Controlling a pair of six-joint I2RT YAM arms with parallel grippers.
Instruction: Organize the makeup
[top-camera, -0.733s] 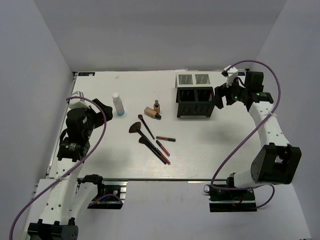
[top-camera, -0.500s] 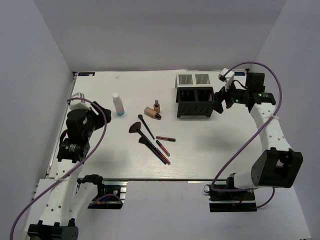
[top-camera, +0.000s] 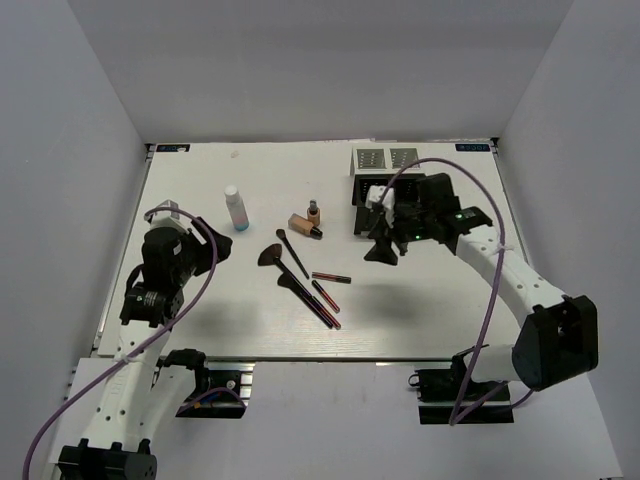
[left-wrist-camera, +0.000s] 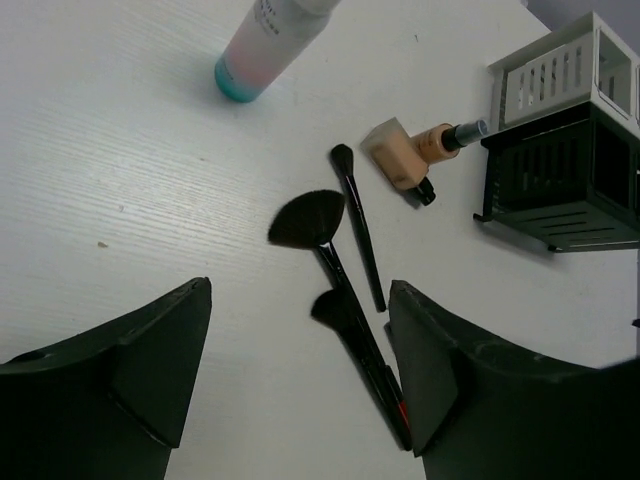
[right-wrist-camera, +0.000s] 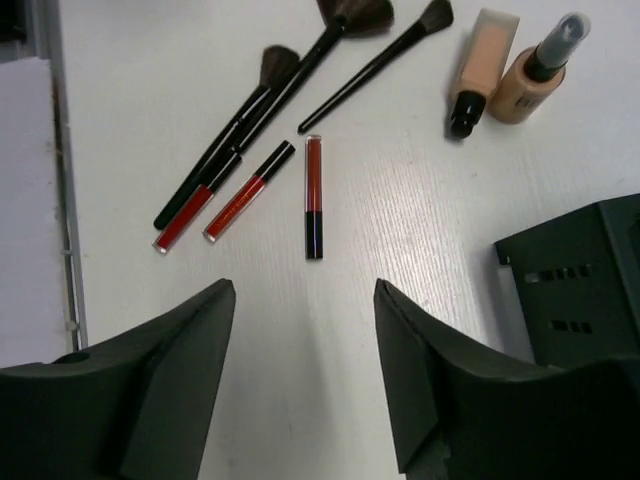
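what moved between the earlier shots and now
The right gripper swung left from the right end of the organizer to its front side, close to the pencils. The left gripper shifted slightly. Both are open and empty; nothing was grasped or released. The clear bottle, foundation bottles, brushes, pencils and organizer stayed put.
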